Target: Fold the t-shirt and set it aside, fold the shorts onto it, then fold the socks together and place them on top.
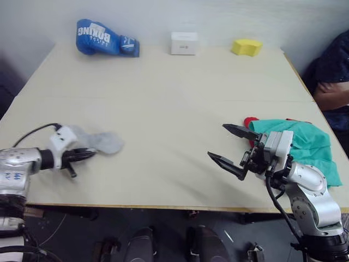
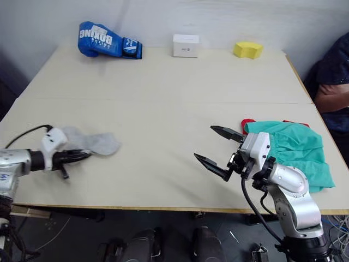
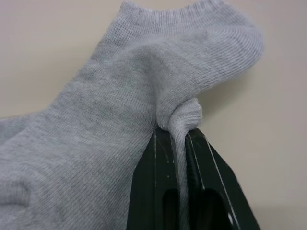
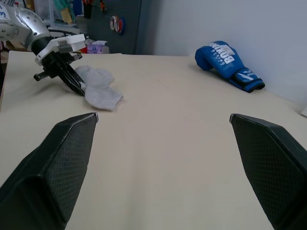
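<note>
— Where's everything on the table (image 1: 163,109)?
— Socks (image 1: 101,142) near the left front edge, shorts (image 1: 305,144) at the right front on top of the t-shirt (image 1: 250,121).
— And at the back?
— Boxing glove (image 1: 103,38) left, box (image 1: 184,42) middle, sponge (image 1: 246,47) right.

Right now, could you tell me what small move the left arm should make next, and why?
Probably open and take a fuller grip on the socks. The left end effector is shut on sock fabric, the shorts lie over the t-shirt by the right edge, and the right end effector is open and empty.
</note>
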